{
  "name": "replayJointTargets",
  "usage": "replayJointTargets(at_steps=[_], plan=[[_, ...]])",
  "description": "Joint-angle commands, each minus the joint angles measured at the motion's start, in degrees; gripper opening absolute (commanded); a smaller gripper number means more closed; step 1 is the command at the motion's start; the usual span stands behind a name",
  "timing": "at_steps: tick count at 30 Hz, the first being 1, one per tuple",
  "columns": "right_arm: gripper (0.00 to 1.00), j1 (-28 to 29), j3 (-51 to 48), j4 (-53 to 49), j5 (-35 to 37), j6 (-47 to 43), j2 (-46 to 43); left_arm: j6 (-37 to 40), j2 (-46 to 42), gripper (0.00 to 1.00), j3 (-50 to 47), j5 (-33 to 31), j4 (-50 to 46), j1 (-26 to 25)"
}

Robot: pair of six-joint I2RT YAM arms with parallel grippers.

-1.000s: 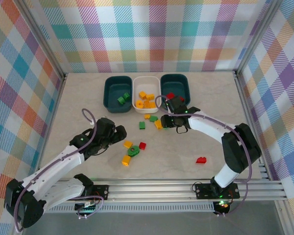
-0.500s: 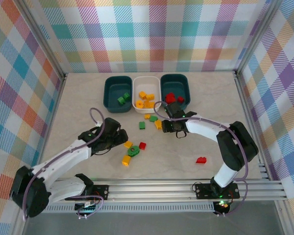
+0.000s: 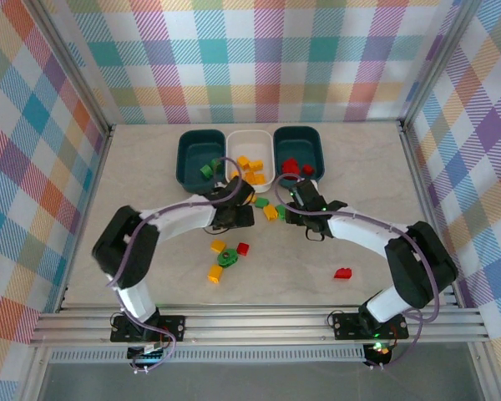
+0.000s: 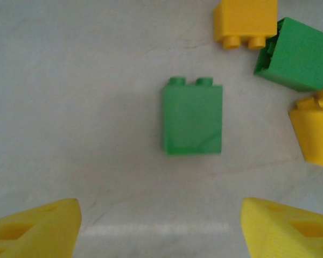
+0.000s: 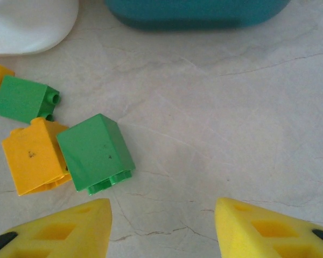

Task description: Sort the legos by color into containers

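Under my left wrist, a green brick lies flat on the desk, studs pointing away. It sits ahead of the gap of my left fingers, which are spread wide and hold nothing. Looks like my pick. Best way: advance until it's centred, then close on the two smooth side faces, not the studs. Steer clear of the yellow brick and second green brick up right, which are near but apart from it. Likely goal is the left teal tub, where greens lie. My right fingers are open and empty too. A tilted green brick sits left of their gap, against an orange-yellow brick, so that side needs a shift left first. Both arms crowd mid-desk, so move one at a time.
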Motion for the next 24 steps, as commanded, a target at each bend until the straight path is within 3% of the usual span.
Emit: replayJointTargets(at_steps=[1,7,11,21,24], plan=[[0.53,-0.6,-1.1,1.6,1.3,1.9,-2.0,3.1,5.1,0.75,5.1,-3.7,-0.7,-0.6],[0.53,-1.0,-2.6,2.1,0.2,2.1,-4.3,3.7,13.5,0.68,13.2,-7.9,-3.1,-0.5],[0.53,-1.1,-3.1,2.3,0.1,2.2,-5.7,3.3,16.5,0.54,15.5,-7.3,-3.5,-0.5],[0.52,-1.1,-3.9,3.1,-0.3,2.5,-7.0,2.2,12.1,0.26,11.0,-5.9,-2.3,-0.6],[0.51,-1.1,-4.1,3.3,-0.2,2.5,-7.0,2.9,8.1,0.24,10.4,-5.3,-2.4,-0.7]])
